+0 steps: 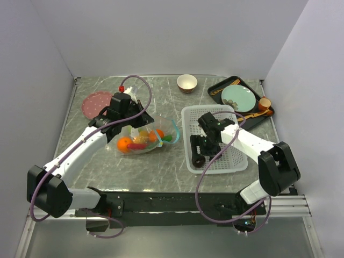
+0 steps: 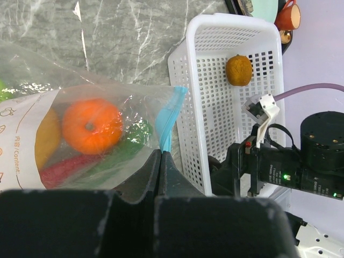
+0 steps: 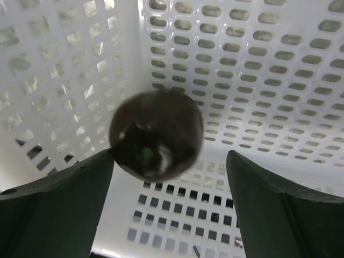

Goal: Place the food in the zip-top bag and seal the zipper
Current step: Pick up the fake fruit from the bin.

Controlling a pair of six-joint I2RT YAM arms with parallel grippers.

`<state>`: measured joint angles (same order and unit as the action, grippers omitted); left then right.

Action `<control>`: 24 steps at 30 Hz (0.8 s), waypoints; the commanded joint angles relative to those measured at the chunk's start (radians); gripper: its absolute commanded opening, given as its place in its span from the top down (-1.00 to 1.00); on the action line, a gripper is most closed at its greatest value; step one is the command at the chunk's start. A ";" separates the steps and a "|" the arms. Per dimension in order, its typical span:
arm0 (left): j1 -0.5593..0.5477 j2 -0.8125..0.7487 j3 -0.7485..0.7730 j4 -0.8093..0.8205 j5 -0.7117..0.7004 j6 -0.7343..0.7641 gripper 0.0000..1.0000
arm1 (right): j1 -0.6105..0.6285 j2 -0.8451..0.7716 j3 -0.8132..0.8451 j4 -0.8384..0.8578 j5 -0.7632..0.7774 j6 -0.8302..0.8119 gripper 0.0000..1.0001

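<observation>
Left arm (image 1: 80, 148) stretching out left of white perforated plastic basket (image 1: 215, 109), left gripper (image 2: 161, 156) clamping clear crinkly zip-top bag (image 2: 145, 97) at its edge. Right arm (image 1: 247, 142) angling down inside that basket, right gripper (image 3: 171, 161) hanging wide open.

1. Left arm (image 1: 80, 148): white links, black joints!
2. Right arm (image 1: 248, 141): same colours.
3. Purple cables (image 1: 200, 185) looping off both.
4. Right tool (image 3: 169, 157): broad dark fingers (image 3: 54, 199), green light (image 2: 284, 176) behind.

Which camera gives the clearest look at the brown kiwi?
Left wrist: the kiwi lies unobstructed on the white basket's floor, sharp and whole. In the top external view the right arm overhangs that end, and I cannot make it out. The right wrist view misses it.
</observation>
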<state>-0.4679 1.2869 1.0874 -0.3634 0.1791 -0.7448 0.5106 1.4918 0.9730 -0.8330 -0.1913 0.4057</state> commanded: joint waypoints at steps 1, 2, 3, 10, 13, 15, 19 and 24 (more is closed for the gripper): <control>0.005 -0.012 0.008 0.032 0.011 0.005 0.98 | 0.003 0.019 0.003 0.035 0.027 0.013 -0.67; 0.005 -0.014 0.008 0.032 0.007 0.007 0.98 | 0.003 0.018 0.009 0.037 0.035 0.015 -0.61; 0.003 -0.015 0.008 0.032 0.002 0.009 0.98 | 0.003 0.016 0.012 0.040 0.044 0.018 -0.55; 0.003 -0.014 0.016 0.021 0.002 0.012 0.98 | 0.000 0.041 0.073 0.032 0.127 0.030 -0.11; 0.003 -0.018 0.011 0.024 -0.004 0.015 0.98 | -0.010 0.057 0.085 0.046 0.159 0.033 -0.08; 0.003 -0.017 0.014 0.018 -0.006 0.016 0.98 | -0.021 0.076 0.111 0.052 0.185 0.039 -0.07; 0.003 -0.017 0.012 0.023 -0.001 0.012 0.98 | -0.043 0.102 0.189 0.063 0.223 0.045 -0.07; 0.003 -0.008 0.016 0.024 0.008 0.010 0.98 | -0.073 0.160 0.280 0.101 0.222 0.048 -0.09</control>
<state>-0.4679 1.2869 1.0874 -0.3641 0.1787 -0.7444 0.4625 1.6173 1.1633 -0.7891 -0.0029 0.4442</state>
